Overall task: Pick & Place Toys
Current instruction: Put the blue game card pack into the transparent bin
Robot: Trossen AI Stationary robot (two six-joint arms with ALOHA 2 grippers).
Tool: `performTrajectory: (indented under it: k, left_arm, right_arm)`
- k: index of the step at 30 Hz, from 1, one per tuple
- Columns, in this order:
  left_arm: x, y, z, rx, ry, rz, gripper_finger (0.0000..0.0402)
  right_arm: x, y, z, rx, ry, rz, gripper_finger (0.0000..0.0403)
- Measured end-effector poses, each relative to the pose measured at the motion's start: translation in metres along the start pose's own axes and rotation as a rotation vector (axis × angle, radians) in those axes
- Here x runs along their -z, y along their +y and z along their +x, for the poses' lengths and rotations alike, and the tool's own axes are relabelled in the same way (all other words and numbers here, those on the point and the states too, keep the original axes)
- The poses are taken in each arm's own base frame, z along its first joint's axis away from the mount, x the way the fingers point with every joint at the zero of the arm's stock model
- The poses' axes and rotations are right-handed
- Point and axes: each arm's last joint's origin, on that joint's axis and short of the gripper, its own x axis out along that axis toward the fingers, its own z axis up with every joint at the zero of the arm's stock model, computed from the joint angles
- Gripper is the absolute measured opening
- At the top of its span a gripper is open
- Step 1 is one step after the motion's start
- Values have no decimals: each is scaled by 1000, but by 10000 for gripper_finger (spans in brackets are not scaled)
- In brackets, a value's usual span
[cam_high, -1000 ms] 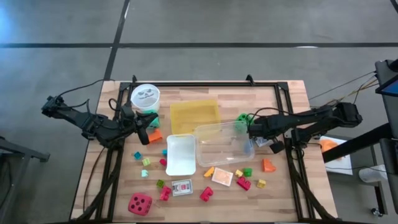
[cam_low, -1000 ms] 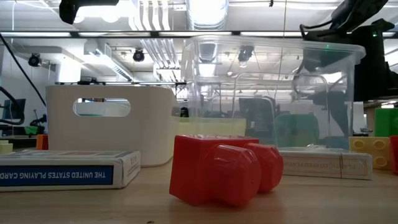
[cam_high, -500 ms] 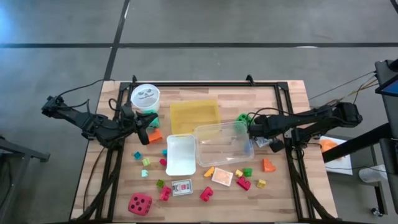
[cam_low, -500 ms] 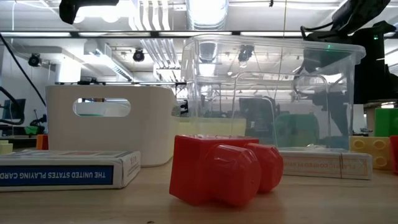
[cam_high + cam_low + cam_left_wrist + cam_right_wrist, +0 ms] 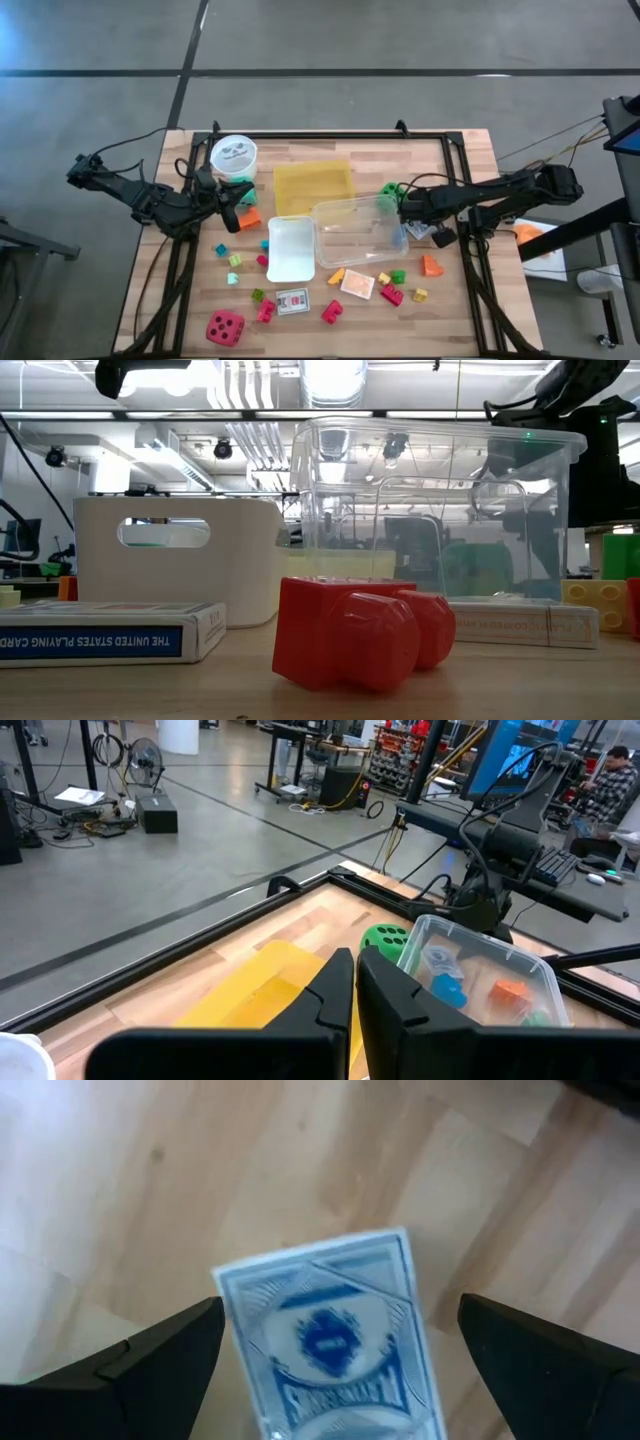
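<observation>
Right pincer (image 5: 335, 1355) spread wide, poised directly above a blue card pack (image 5: 325, 1340) lying flat on the wooden surface (image 5: 460, 300), just beside the clear box (image 5: 360, 232). Left pincer (image 5: 355, 982) pressed together, empty, near the white cup (image 5: 233, 154). Blocks scattered along the front edge.

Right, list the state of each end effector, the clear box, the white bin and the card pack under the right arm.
Left end effector: shut, holding nothing.
Right end effector: open, above the card pack.
Card pack: flat on the table, not gripped.
Clear box: no lid, upright.
White bin: upright, empty.
</observation>
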Motion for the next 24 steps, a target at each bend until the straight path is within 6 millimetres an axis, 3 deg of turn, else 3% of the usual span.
performTrajectory:
  k: [24]
  left_arm:
    - [0, 0, 0, 0, 0, -7, 14]
  right_arm:
    - [2, -2, 15, 9, 10, -37, 396]
